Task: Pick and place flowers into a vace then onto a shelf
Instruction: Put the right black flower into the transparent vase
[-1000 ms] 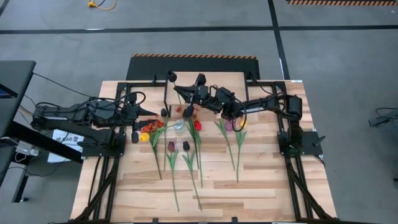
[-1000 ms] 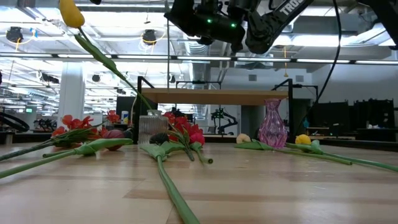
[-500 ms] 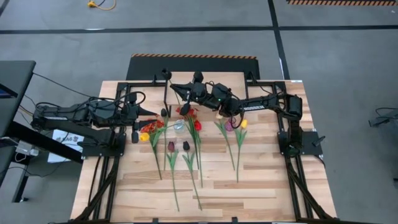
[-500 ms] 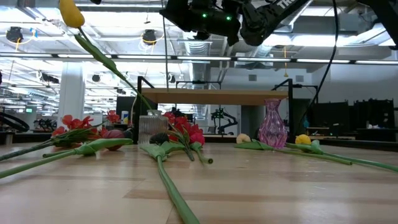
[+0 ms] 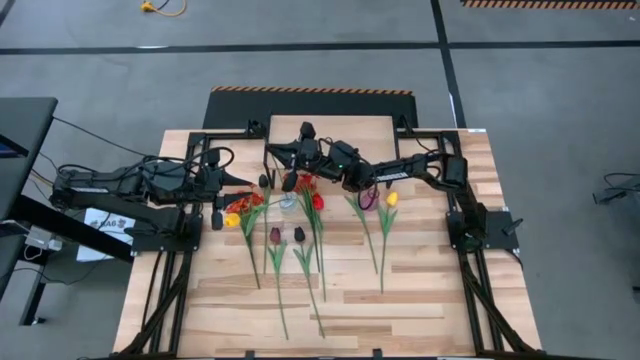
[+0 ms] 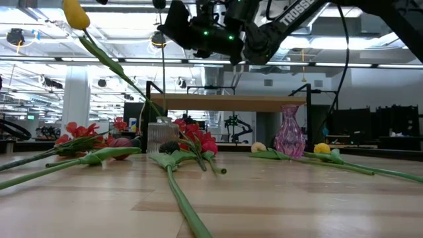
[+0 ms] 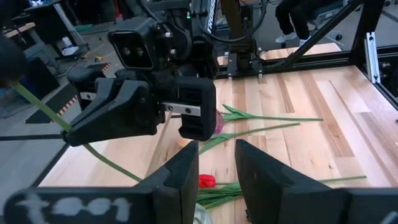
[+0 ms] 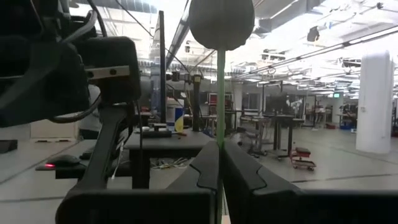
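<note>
Carried leftward over the past second, the right claw (image 8: 219,152) is now held high over the clear glass vase (image 6: 158,137) near the middle of the surface (image 6: 277,198). It is closed tight on the green stem of one tulip (image 8: 221,22), whose bud is held uppermost.

The stem's long axis is kept close to upright. In the low view a thin line, judged to be this stem, is seen dropping from the claw toward the mouth of the glass vase, so the vase lies almost straight below the claw. A yellow tulip (image 6: 75,14) is already lodged in that vase and leans far out to one side, its stem crossing the space beside the hanging one. Whether the lower end is exactly over the opening cannot be told.

The left claw (image 7: 216,162) is held high beside the glass vase, facing the right claw, its fingers parted by a narrow gap with nothing seen between them. The right arm is plainly the one placed for the coming descent, which is judged to call for a straight lowering with little sideways correction.

The other flowers (image 5: 300,250) are left lying on the surface, and the shelf (image 6: 228,102) stands behind with nothing seen on it.
</note>
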`<state>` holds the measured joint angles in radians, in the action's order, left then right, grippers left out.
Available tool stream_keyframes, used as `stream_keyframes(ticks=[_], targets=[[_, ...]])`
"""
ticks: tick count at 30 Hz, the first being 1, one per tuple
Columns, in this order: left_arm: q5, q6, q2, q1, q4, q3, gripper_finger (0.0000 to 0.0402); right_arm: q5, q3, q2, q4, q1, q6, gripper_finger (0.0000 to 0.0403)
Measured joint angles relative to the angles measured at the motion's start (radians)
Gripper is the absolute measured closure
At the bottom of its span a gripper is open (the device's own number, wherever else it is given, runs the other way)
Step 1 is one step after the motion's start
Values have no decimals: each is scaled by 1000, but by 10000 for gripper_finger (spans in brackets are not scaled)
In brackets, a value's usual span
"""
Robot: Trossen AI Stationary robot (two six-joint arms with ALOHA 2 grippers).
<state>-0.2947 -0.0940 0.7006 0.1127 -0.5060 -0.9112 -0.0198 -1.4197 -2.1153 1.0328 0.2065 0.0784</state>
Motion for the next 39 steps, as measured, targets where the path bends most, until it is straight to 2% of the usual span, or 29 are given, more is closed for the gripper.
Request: stream_keyframes(ticks=[39], targets=[[0, 0, 0, 0, 0, 0, 305, -7, 2, 2, -22, -3, 9, 402]])
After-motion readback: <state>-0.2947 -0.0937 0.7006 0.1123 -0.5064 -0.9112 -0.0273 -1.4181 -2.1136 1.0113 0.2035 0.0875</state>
